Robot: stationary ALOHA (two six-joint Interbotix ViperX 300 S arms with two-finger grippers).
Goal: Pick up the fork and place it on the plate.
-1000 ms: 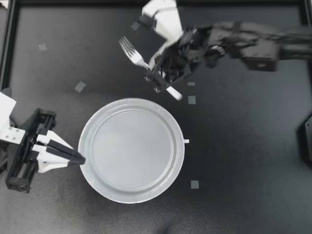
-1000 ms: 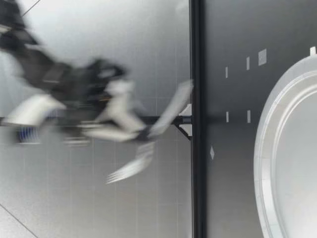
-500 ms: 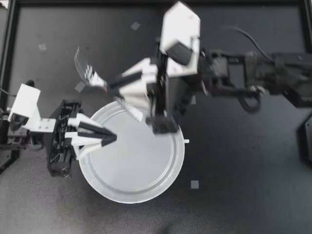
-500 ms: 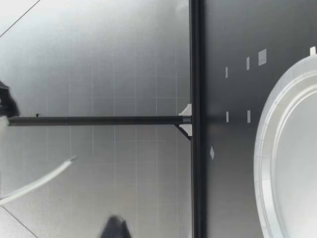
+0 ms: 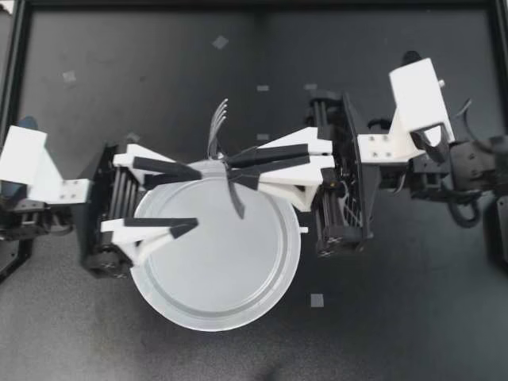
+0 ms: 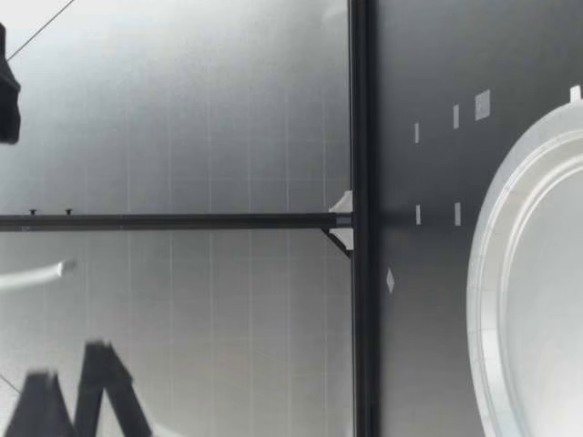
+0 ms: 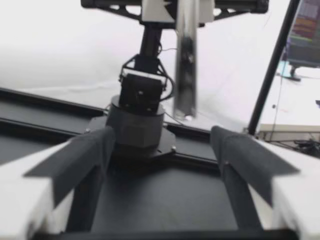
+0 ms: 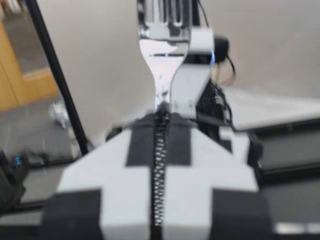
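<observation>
In the top view my right gripper (image 5: 231, 168) is shut on the silver fork (image 5: 215, 128) at its neck, above the far rim of the white plate (image 5: 274, 294). The fork's tines point away from the plate and its handle hangs over the plate. My left gripper (image 5: 197, 198) stands wide open over the plate's left rim, facing the handle and not touching it. In the left wrist view the fork handle (image 7: 185, 65) hangs ahead of the open fingers (image 7: 75, 160). In the right wrist view the fork (image 8: 161, 35) sticks out past the shut fingers (image 8: 135, 145).
Small grey tape squares (image 5: 317, 300) dot the dark table. A black frame (image 5: 16, 79) borders the table at the far and left sides. In the low view the plate (image 6: 487, 273) lies flat on the table, with both arms high above it.
My right arm has swung the fork from the table's far side to above the plate. My left gripper has moved in over the plate's rim and has opened wide.
</observation>
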